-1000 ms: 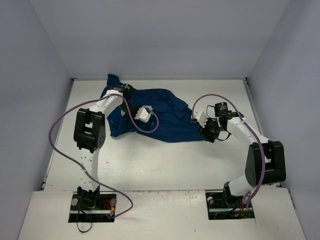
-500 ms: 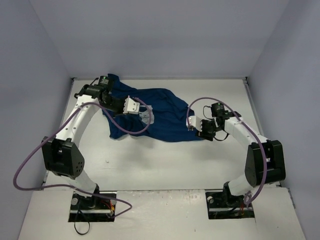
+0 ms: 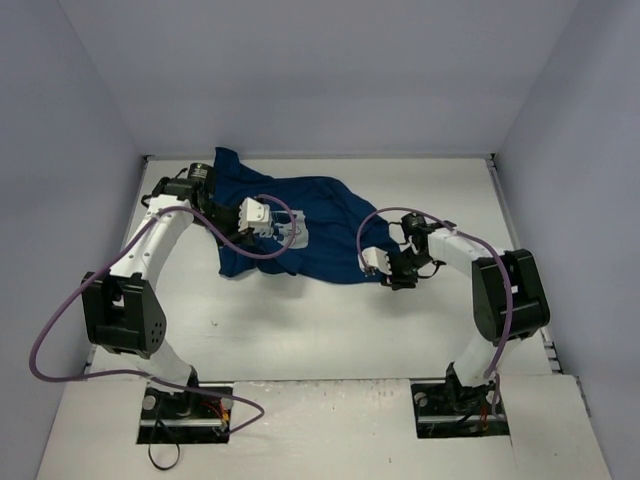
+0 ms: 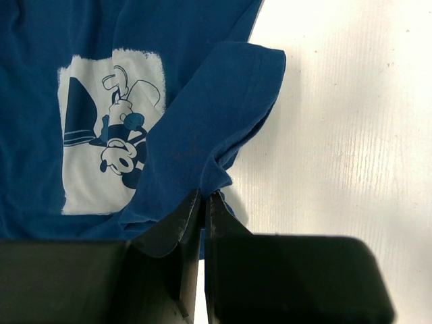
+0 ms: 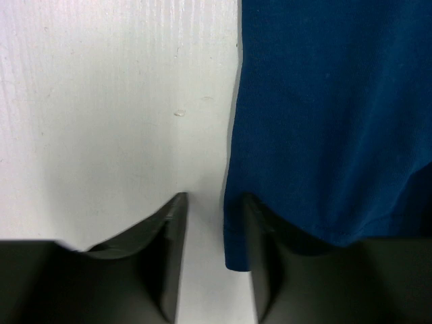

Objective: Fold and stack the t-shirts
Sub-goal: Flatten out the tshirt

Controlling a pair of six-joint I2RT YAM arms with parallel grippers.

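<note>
- My left end effector [image 4: 204, 197] was clamped on a fold of the t-shirt [image 3: 320, 235], which lay rumpled on the table [image 3: 330, 320], just beside its mouse print [image 4: 108, 131]. I judged a slow outward pull best.
- My right end effector [image 5: 214, 200] stood apart, straddling the t-shirt's edge, and it should bite deeper.
- Bare table lay on the near side of the t-shirt.

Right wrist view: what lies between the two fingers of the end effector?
The edge of the t-shirt and a strip of bare table; the right wrist view shows both.

The t-shirt [image 4: 196, 128] was matt, creased cloth; the table [image 4: 351, 135] under it looked matt and finely ribbed.
</note>
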